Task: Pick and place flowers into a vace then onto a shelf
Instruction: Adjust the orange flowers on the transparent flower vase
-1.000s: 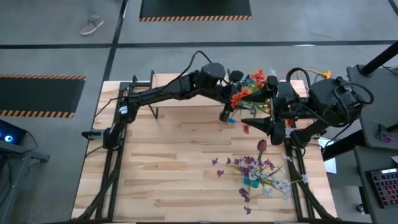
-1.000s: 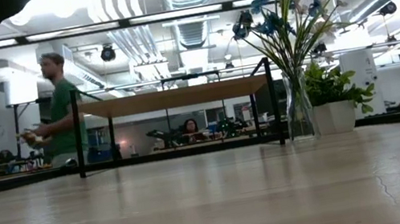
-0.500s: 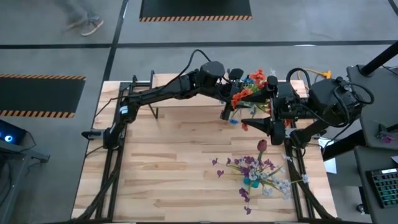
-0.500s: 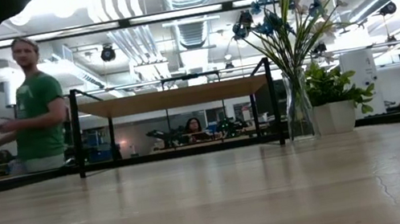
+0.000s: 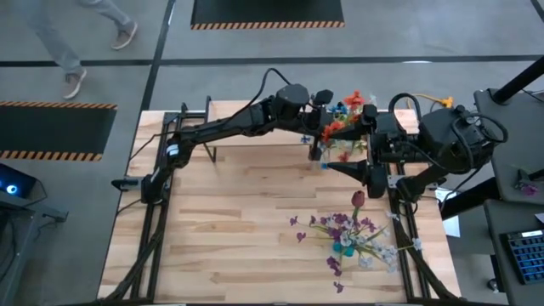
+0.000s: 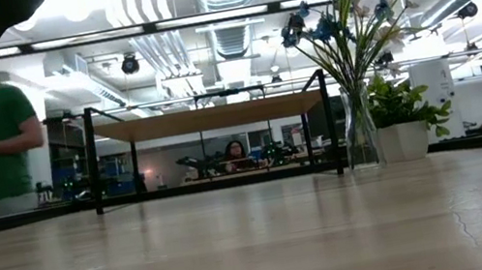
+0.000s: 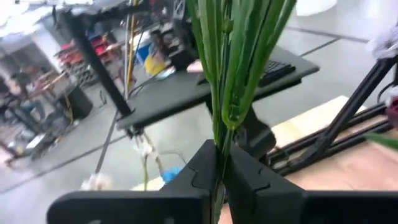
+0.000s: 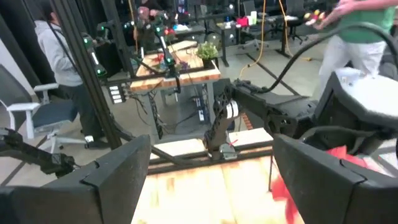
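Presently left gripper (image 7: 219,171) clamped on thin green stems of orange and blue artificial flowers (image 5: 340,127) near wooden tabletop's (image 5: 229,229) far edge; right gripper (image 8: 208,168) alongside, fingers apart, empty; more purple, white, dark red flowers (image 5: 348,234) at front right corner

Vase (image 6: 360,135) stands right of shelf (image 6: 209,118), flowers (image 6: 340,20) inside.

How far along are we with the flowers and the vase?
Done: several blue and white flowers stand in the clear glass vase at the table's far side. In hand: the left gripper is shut on green stems by that vase; the right gripper waits open nearby. Left: the purple and red flowers standing in a teal vase on the wooden table, then the low wooden shelf, which is bare.
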{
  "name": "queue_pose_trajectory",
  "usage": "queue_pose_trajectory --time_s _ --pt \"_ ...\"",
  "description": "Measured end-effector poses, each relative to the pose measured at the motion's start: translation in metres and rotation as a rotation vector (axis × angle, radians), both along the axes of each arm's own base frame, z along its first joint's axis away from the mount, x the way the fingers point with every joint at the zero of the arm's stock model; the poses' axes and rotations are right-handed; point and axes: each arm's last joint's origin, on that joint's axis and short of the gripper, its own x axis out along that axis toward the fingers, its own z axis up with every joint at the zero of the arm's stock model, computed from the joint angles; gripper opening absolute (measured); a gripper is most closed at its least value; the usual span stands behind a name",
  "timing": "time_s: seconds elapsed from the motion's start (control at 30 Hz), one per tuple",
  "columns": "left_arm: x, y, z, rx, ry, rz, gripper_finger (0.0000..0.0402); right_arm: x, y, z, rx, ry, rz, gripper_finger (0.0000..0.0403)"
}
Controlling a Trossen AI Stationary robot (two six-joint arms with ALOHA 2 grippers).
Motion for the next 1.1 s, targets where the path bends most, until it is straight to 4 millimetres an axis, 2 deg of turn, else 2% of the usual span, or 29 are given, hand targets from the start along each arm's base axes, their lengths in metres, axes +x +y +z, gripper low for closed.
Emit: queue_pose_trajectory --time_s 0.13,0.3,0.63,0.8,0.97,1.1 --pt "-0.003 0.005 -0.003 0.012 0.053 0.087 0.0002 -0.007 -0.003 0.013 -0.004 -0.071 0.007 0.0329" --pt "-0.014 0.011 0.002 0.016 0.101 0.16 0.0001 -0.02 -0.007 0.03 -0.033 -0.14 0.018 0.0329" --pt "-0.049 0.003 0.04 0.014 0.054 0.158 0.0 -0.052 -0.019 0.06 -0.078 -0.253 0.011 0.0329" --pt "-0.064 0.0 0.053 -0.041 0.054 0.178 0.0 -0.059 -0.022 0.057 -0.163 -0.193 0.007 0.0329" --pt "-0.084 -0.004 0.07 -0.1 0.037 0.187 0.0 -0.053 -0.02 0.047 -0.251 -0.114 0.013 0.0329" --pt "-0.104 -0.008 0.081 -0.124 0.059 0.196 0.0 -0.053 -0.023 0.046 -0.324 -0.096 -0.087 0.0329"
